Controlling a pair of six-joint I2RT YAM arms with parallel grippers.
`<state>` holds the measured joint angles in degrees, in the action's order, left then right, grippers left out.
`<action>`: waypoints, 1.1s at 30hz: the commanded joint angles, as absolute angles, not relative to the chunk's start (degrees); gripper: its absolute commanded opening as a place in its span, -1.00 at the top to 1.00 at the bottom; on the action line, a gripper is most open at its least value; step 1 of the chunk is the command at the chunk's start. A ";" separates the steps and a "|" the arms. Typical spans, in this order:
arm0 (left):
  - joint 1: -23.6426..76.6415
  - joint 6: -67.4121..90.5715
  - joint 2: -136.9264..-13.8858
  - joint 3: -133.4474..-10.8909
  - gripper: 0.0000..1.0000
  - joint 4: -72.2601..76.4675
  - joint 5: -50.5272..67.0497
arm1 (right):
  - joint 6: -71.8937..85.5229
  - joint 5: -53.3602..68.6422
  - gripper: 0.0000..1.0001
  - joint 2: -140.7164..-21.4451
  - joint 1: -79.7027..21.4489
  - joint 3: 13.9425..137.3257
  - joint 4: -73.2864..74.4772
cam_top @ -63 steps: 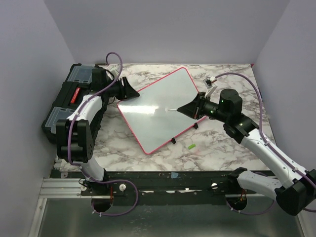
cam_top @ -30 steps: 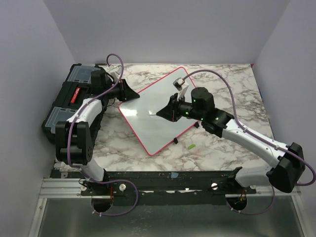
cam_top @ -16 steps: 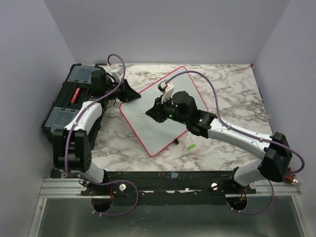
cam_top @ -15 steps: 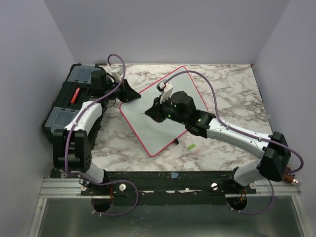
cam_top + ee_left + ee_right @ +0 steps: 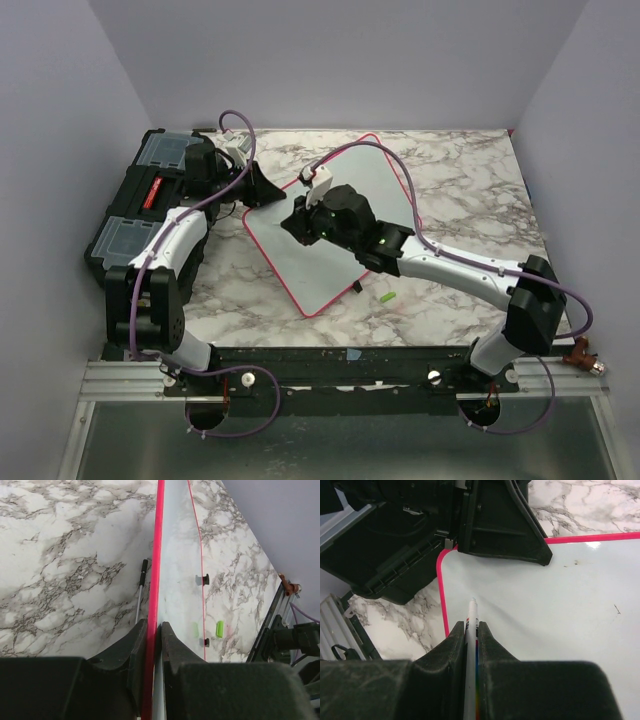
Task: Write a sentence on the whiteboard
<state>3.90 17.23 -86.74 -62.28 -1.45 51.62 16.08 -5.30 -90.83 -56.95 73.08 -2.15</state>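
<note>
We clamp the board [image 5: 175, 580] by its rim with the left tool [image 5: 154, 630] to steady it. The right tool [image 5: 471, 630] grips the marker [image 5: 472, 611], tip perhaps just above the left corner, ready to write.

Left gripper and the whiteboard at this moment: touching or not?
Touching. The left wrist view shows the left gripper clamped on the whiteboard, jaws pressed against both sides of its red rim.

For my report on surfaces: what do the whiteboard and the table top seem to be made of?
The whiteboard: smooth glossy white sheet with soft reflections, perhaps coated metal or plastic. The table top: white with grey veins, marble or printed laminate, unclear which.
</note>
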 commanded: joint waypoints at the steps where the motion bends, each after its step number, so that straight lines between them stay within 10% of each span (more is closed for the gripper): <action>1: 4.39 14.77 -84.00 -61.83 1.00 0.35 49.27 | 15.29 -7.64 0.99 -93.37 -57.63 75.06 -4.38; 33: 6.08 13.10 -81.49 -62.05 1.00 -1.71 47.31 | 14.92 -11.04 0.99 -94.66 -57.74 70.00 -5.35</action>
<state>5.39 15.11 -84.53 -61.91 -2.74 49.45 15.53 -7.90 -94.70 -57.41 72.53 -6.52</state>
